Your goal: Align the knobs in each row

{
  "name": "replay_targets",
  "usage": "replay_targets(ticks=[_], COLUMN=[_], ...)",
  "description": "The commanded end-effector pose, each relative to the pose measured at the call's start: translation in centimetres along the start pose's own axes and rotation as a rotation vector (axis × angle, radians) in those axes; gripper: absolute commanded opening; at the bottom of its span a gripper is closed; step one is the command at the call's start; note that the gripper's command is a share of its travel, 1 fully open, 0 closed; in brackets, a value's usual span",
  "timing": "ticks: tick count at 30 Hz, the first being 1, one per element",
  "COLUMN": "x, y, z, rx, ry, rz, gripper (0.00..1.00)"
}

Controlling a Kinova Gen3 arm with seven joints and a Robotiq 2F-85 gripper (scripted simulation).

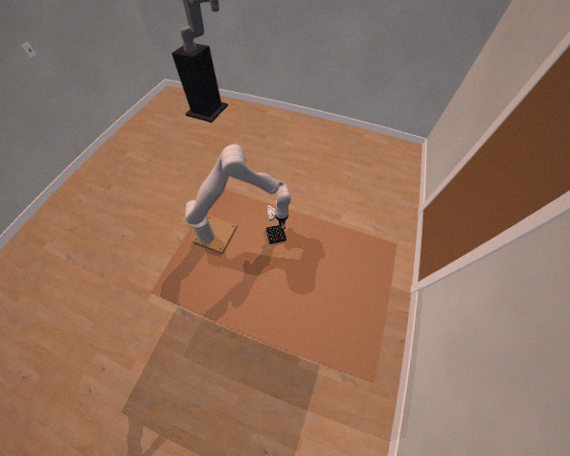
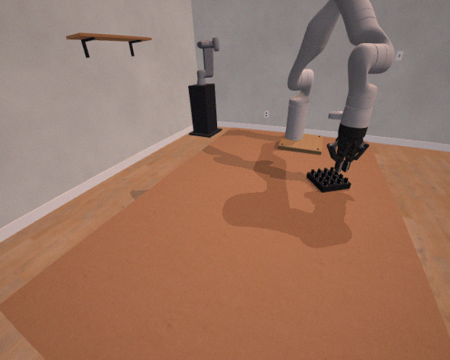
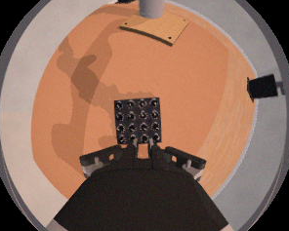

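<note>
The black knob box (image 1: 275, 234) (image 2: 328, 181) (image 3: 139, 119) stands on its feet on the brown floor mat (image 1: 299, 313) (image 2: 217, 271), with a grid of small dark knobs on top. Their white lines are too small to read. My gripper (image 1: 281, 224) (image 2: 342, 168) (image 3: 143, 143) hangs just above the box's edge nearest the wrist camera and points down. Its fingers are drawn close together with only a narrow gap, and nothing is between them. In the wrist view the fingertips sit just below the box's near row of knobs.
My arm's wooden base plate (image 1: 223, 238) (image 2: 300, 145) (image 3: 155, 27) lies just behind the box. A second robot on a black pedestal (image 1: 198, 80) (image 2: 203, 108) stands by the far wall. A shelf (image 2: 108, 37) hangs high on the left wall.
</note>
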State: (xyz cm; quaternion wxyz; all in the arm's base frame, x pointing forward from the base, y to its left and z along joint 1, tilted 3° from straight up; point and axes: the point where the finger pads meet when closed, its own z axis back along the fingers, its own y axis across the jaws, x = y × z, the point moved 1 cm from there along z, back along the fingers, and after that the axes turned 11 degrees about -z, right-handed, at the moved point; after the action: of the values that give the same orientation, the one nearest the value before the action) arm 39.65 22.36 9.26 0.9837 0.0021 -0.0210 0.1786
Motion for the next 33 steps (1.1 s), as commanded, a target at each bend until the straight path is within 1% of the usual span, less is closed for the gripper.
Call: replay_targets(ticks=[1,10,12,19,27,29,33], x=[-0.1,-0.5,-0.5,-0.9,-1.3,-1.3,-1.4], y=[0.1,-0.1,-0.1,-0.2,-0.4,-0.4,-0.4], z=[0.0,-0.2,-0.2,-0.4,-0.5,-0.5,-0.5], rx=[-0.002,-0.01,-0.01,-0.02,-0.036,-0.036,-0.044], ry=[0.002,0.017,0.017,0.029,0.039,0.039,0.041], rz=[-0.029,-0.234,-0.234,-0.455,-0.763,-0.763,-0.934], gripper=[0.19,0.19,0.19,0.19,0.19,0.19,0.19])
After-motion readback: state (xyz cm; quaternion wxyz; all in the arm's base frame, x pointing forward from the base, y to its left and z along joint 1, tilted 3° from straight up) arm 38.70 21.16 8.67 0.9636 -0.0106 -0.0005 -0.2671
